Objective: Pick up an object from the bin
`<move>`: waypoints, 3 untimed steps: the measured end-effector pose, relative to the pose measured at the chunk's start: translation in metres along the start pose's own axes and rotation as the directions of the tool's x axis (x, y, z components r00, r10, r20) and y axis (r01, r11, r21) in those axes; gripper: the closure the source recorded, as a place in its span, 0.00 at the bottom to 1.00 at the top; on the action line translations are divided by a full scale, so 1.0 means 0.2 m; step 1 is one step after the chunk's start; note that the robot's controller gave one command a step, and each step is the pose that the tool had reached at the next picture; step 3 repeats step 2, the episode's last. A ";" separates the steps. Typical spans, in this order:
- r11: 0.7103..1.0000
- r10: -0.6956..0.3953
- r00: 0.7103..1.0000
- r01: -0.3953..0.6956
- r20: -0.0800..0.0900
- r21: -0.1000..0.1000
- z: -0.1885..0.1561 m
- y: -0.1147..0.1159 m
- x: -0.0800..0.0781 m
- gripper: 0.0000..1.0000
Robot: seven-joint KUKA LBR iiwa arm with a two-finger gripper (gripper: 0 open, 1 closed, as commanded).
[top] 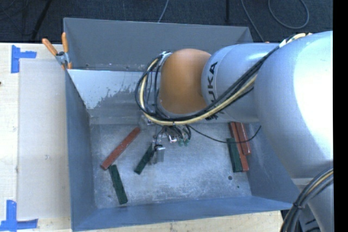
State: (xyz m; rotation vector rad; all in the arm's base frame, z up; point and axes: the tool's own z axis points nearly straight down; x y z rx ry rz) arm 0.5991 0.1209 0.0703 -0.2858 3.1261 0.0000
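Note:
My gripper (158, 152) hangs low in the middle of the bin, under the orange cover, right at the upper end of a short dark green bar (142, 162) that lies slanted on the floor. A long reddish-brown bar (120, 148) lies diagonally just to the left of it. Another dark green bar (117, 184) lies near the front left of the floor.
At the right side of the bin a reddish-brown bar (240, 144) and a dark green bar (234, 155) lie side by side near the wall, partly under the arm. The arm covers the back right of the bin.

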 end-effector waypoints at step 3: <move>1.000 0.004 1.000 -0.004 0.007 -0.002 -0.70 0.21 0.06 1.00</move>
